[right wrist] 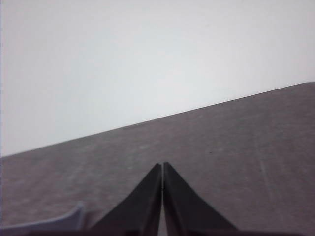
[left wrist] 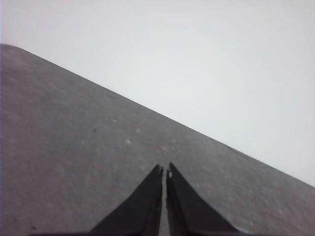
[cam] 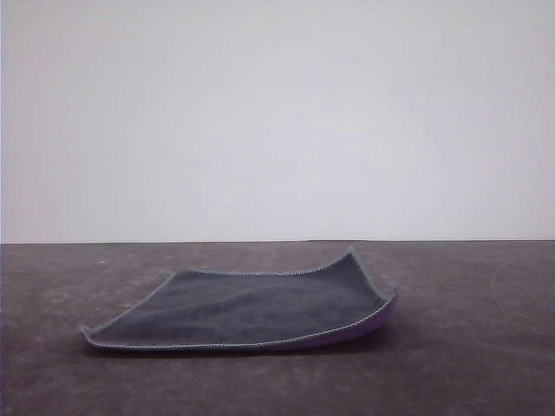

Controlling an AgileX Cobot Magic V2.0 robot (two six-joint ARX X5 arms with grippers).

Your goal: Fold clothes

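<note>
The clothes are one small square cloth lying dark grey side up on the dark table, near the middle. Its right edge curls upward and shows a bright purple underside. Grey stitching runs along the edges. In the left wrist view my left gripper is shut with nothing between its black fingers, above bare table. In the right wrist view my right gripper is also shut and holds nothing. A raised corner of the clothes shows beside the right gripper's fingers.
The table's far edge meets a plain white wall. Bare dark tabletop lies in front of both grippers.
</note>
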